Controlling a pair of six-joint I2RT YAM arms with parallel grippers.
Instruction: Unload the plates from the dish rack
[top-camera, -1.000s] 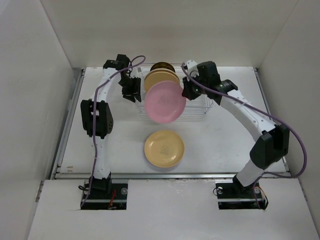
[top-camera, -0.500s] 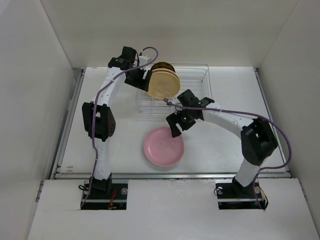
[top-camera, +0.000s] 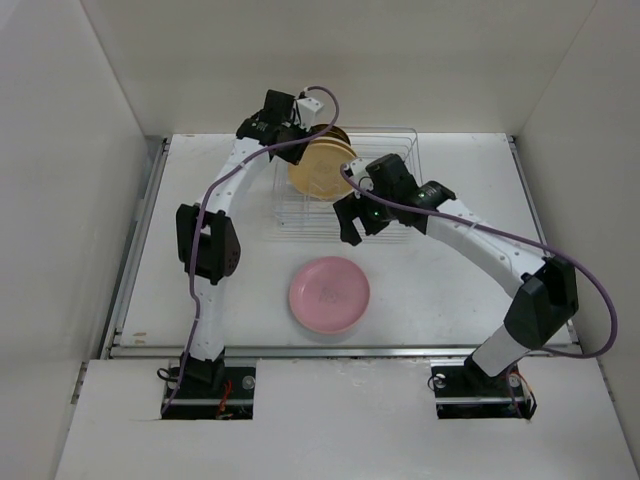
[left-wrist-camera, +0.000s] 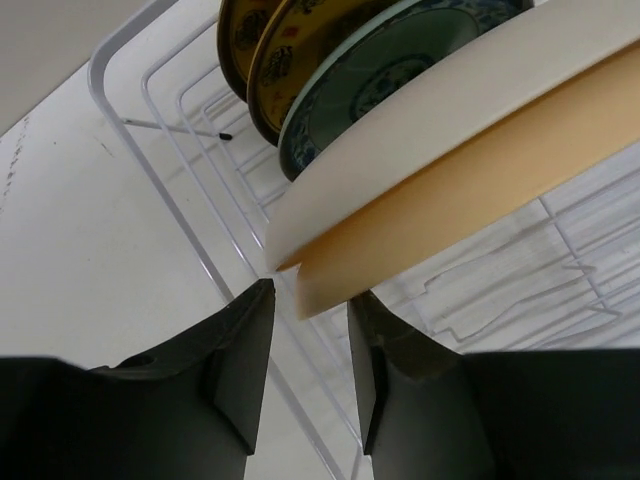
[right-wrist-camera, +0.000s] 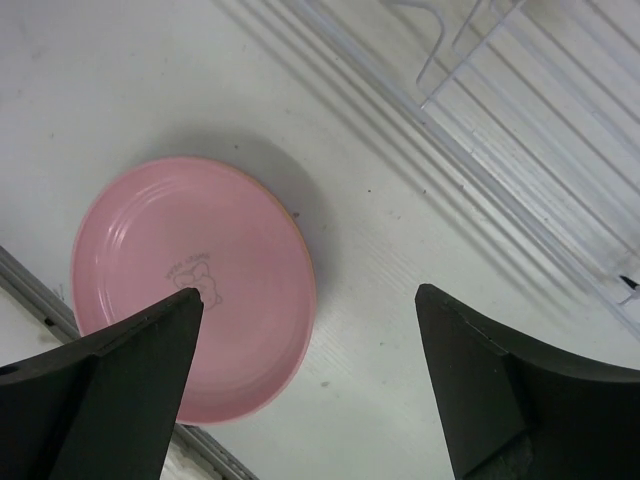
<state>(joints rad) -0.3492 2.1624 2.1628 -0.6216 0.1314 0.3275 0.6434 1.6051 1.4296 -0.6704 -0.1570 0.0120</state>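
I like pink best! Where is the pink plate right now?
Top view: the pink plate lies flat in the near middle of the table, in front of the dish rack.

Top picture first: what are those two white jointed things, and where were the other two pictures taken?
They are two robot arms bolted at the table's near edge, filmed from above. The other pictures come from a camera on each wrist, looking along its two fingers. Their job: emptying the dish rack. A pink plate lies flat on the table. The right fingers are open, holding nothing. The left fingers straddle the rim of a cream plate standing in the rack; whether they pinch it is unclear. Patterned plates stand behind it.
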